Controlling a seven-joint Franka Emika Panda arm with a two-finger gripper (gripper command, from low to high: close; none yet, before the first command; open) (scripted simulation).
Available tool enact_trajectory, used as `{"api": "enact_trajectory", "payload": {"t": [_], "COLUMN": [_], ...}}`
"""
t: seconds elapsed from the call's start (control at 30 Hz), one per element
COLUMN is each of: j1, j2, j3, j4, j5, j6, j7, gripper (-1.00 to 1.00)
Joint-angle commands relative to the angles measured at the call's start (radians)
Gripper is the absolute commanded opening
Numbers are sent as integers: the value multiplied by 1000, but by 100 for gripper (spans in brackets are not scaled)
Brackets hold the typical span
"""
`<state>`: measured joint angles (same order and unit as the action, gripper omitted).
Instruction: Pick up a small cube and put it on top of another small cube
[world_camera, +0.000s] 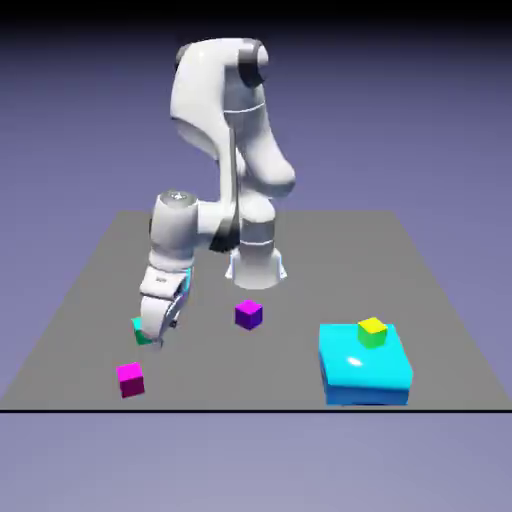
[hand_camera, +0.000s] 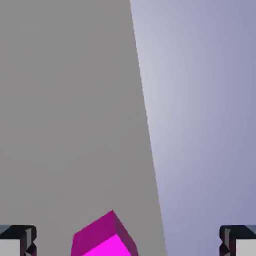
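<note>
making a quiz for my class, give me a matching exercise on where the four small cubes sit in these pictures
Things:
1. magenta cube
2. purple cube
3. yellow-green cube
4. teal cube

Places:
A. on top of the big cyan block
B. partly hidden behind the gripper
C. alone near the table's middle
D. nearest the table's front edge, at the exterior view's left

Pairs: 1-D, 2-C, 3-A, 4-B

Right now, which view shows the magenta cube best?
The exterior view: the whole magenta cube sits alone on the table. The hand view cuts the cube off at its bottom edge, between the open fingertips.
</note>
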<state>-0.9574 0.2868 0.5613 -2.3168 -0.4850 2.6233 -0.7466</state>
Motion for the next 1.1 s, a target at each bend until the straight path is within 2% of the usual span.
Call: {"api": "enact_trajectory", "payload": {"t": [0.0,0.37,0.57,0.6,0.77,1.07], "j1": [-28,-328,-219,-219,-326,-395], "j2": [25,290,438,438,293,81], "j3": [16,190,48,48,187,308], "j4": [14,167,219,219,168,34], "j5": [-14,-164,-300,-300,-167,-552], "j6": [-12,-140,-45,-45,-138,133], "j7": [-44,-503,-415,-415,-501,-531], "gripper": [0,0,0,-100,-100,-100]}}
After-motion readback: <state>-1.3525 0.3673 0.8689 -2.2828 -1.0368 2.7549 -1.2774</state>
